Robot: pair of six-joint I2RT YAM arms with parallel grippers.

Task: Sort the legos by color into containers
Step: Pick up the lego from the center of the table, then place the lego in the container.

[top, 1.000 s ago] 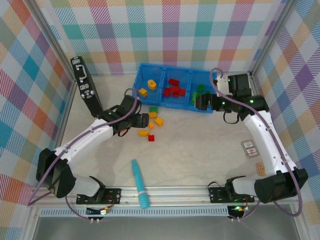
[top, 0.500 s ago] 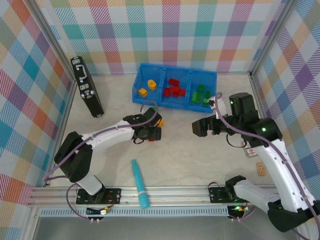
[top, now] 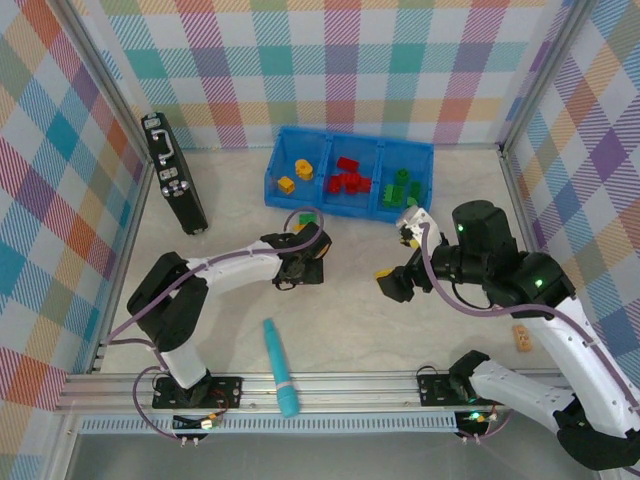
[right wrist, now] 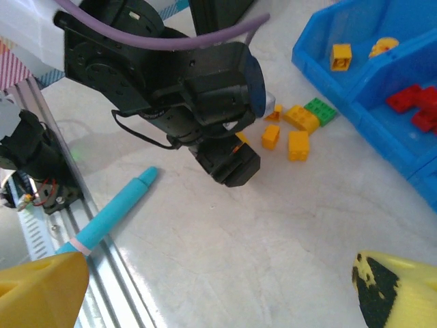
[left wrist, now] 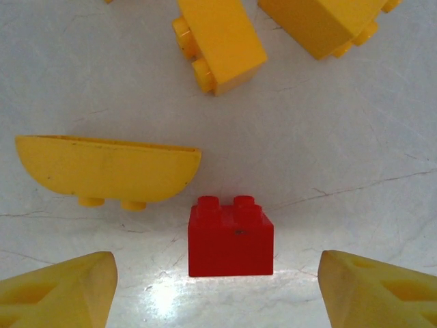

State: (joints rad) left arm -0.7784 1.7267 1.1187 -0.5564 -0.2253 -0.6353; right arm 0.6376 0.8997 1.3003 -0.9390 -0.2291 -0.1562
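One red brick (left wrist: 231,236) lies on the pale table (left wrist: 355,157), a little in front of the blue bin (right wrist: 345,89). It sits between the fingers of the left gripper (left wrist: 217,292), which is partly open and holds nothing yet. The gap is smaller on the right side of the wrist view, so I think that finger can arrive first and push or turn the brick. The curved yellow piece (left wrist: 102,167) is just beside the brick and may be caught together with it. The right gripper (right wrist: 218,294) is wide open and empty. Compared with one second ago, the left gripper has moved from the left of the loose bricks to over the red one, and the right gripper has left the bin and drawn back toward the near edge.
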